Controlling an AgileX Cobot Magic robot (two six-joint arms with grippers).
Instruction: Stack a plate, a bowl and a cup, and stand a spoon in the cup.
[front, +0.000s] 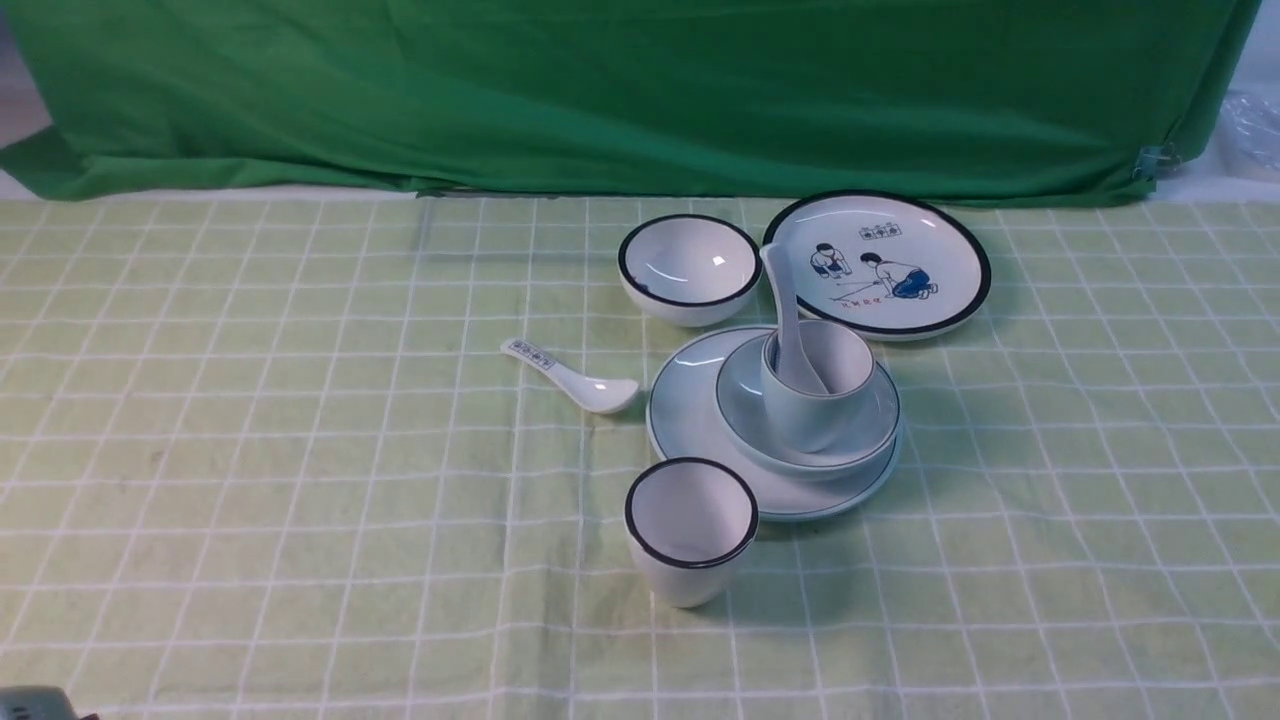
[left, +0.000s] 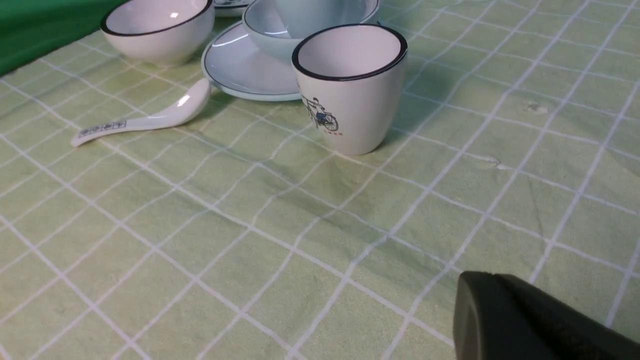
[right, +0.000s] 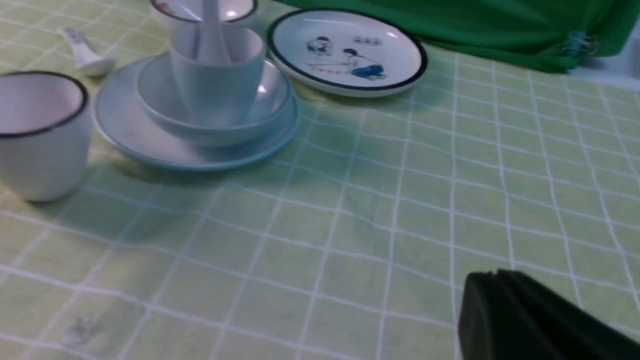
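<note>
The pale blue-white plate (front: 685, 420) lies mid-table. The shallow bowl (front: 865, 440) sits on it and the cup (front: 812, 415) sits in the bowl. The plain spoon (front: 788, 305) stands in the cup, handle up and leaning toward the left. The stack also shows in the right wrist view: plate (right: 135, 137), bowl (right: 272, 102), cup (right: 217, 80), spoon (right: 211, 30). My left gripper (left: 492, 275) is shut and empty, low over the cloth, well short of the stack. My right gripper (right: 496, 273) is shut and empty, also apart from it.
A black-rimmed cup (front: 690, 530) stands just in front of the plate. A printed spoon (front: 570, 375) lies left of it. A black-rimmed bowl (front: 688, 268) and a printed plate (front: 878, 262) sit behind. A green curtain (front: 640, 90) backs the table.
</note>
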